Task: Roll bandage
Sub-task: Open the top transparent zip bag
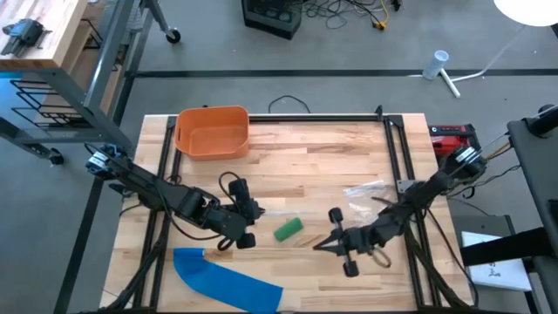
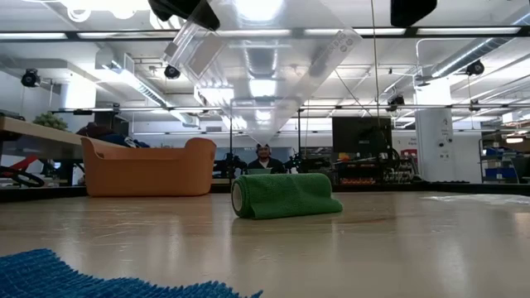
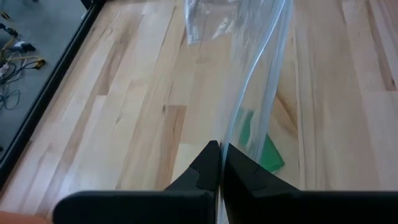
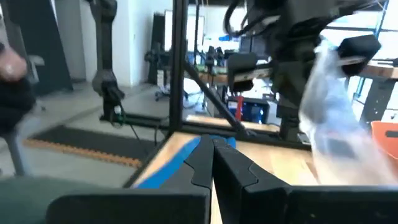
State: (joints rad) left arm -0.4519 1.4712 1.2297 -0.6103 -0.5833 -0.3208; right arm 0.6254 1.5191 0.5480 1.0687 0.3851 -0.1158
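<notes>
From overhead I see the green rolled bandage [image 1: 289, 228] lying on its side on the wooden table [image 1: 305, 166], near the middle of the front half. It sits between my two grippers and touches neither. The left gripper [image 1: 248, 225] is just beside it on the left; the right gripper [image 1: 321, 245] is near it on the right, slightly closer to the front edge.

In the left wrist view, the left fingers [image 3: 211, 163] are pressed together on the edge of a clear plastic bag [image 3: 249, 74]. The bag hangs in front of that camera, and the green of the bandage [image 3: 258, 144] shows through it. From table height, the same bag [image 2: 265, 74] hangs above the bandage [image 2: 284, 195].

In the right wrist view, the right gripper [image 4: 212, 152] has its fingers closed with only a thin seam between them, and I see nothing held there.

The bandage is a short, fully wound cylinder of textured green fabric, its spiral end facing left in the low view.

An orange bin [image 1: 212, 131] stands at the back left of the table, well apart from it. A blue cloth [image 1: 225, 279] lies at the front left edge.
</notes>
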